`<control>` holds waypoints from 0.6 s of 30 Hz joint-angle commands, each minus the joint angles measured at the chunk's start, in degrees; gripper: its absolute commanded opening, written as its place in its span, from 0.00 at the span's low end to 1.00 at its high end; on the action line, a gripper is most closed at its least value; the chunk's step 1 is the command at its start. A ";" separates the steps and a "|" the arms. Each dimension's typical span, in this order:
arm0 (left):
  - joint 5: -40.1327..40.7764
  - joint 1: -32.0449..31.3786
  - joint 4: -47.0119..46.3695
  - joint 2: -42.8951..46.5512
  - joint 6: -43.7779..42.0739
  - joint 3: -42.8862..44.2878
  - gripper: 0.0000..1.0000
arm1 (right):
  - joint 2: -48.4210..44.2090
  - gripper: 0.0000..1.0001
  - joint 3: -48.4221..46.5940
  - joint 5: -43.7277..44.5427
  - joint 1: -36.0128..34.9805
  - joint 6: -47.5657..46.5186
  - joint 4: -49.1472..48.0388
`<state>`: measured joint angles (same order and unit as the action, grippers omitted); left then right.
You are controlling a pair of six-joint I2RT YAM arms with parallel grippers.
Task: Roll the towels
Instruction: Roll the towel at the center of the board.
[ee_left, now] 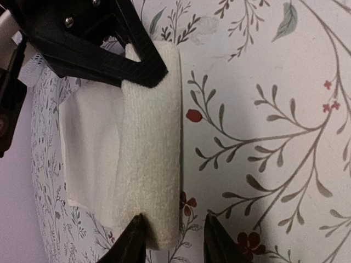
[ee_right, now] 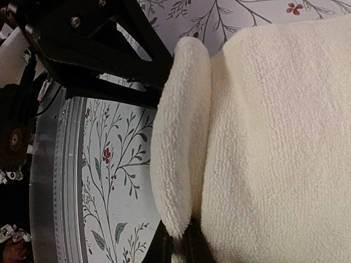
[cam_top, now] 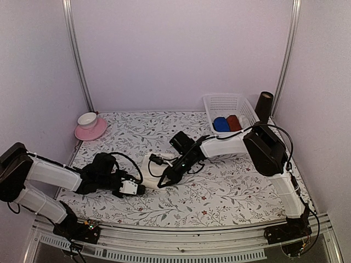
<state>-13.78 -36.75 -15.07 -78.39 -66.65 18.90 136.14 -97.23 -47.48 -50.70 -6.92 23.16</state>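
Top view first: white-walled booth (cam_top: 181, 49), table under a floral-print cloth (cam_top: 236, 192). The small cream terry towel (cam_top: 149, 163) sits mid-table, half rolled. Behind and to the right of it, a white plastic basket (cam_top: 222, 98) holds the royal blue rolled towel (cam_top: 221, 124) and a dark red roll (cam_top: 234, 121). Way off to its left there's a white cup on a pink saucer (cam_top: 90, 129).

Left wrist view: my left gripper (ee_left: 174, 244) straddles the cream towel's near end, jaws narrowly parted, not clamping anything. My right gripper (ee_left: 149, 72) rests on the far end.

Right wrist view: that one's closed up tight at the towel's rolled lip. Can't tell if it's pinching any cloth.
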 commanded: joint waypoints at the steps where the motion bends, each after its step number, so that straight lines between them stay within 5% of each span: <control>1: 0.83 -0.60 -3.67 0.11 0.26 -0.71 0.36 | 4.92 0.04 1.08 6.19 0.46 -0.99 5.23; 18: 6.43 -1.11 -7.60 -6.76 0.69 -1.00 0.18 | 6.41 0.08 -1.14 5.82 1.10 -1.51 6.78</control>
<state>-9.56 -37.10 -22.46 -83.29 -66.37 18.70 137.36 -99.07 -49.10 -50.26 -7.16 24.93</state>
